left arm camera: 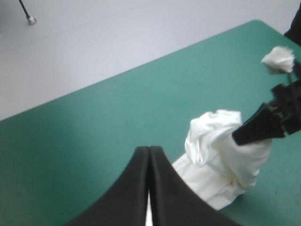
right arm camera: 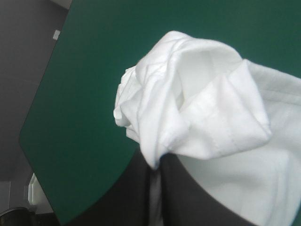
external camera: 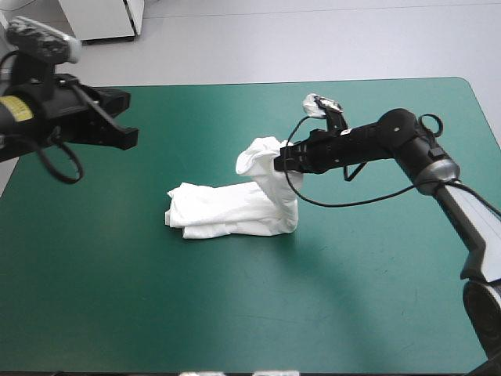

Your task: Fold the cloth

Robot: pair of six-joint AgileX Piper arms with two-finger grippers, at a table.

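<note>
The white T-shirt (external camera: 227, 210) lies mid-table as a long folded bundle. Its right end is pulled up into a bunched peak (external camera: 258, 153). My right gripper (external camera: 278, 160) is shut on the T-shirt at that peak, a little above the table; in the right wrist view the cloth (right arm camera: 197, 108) billows over the black fingers (right arm camera: 141, 188). My left gripper (external camera: 129, 137) hangs raised over the table's left part, well clear of the bundle, shut with nothing in it. The left wrist view shows its tips (left arm camera: 149, 149) meeting, with the T-shirt (left arm camera: 216, 155) and the right gripper (left arm camera: 237, 136) ahead.
Bare teal-green cover (external camera: 352, 298) surrounds the bundle on all sides. The table's far edge (external camera: 282, 82) runs behind both arms, and its rounded right corner (external camera: 470, 86) lies beyond the right arm.
</note>
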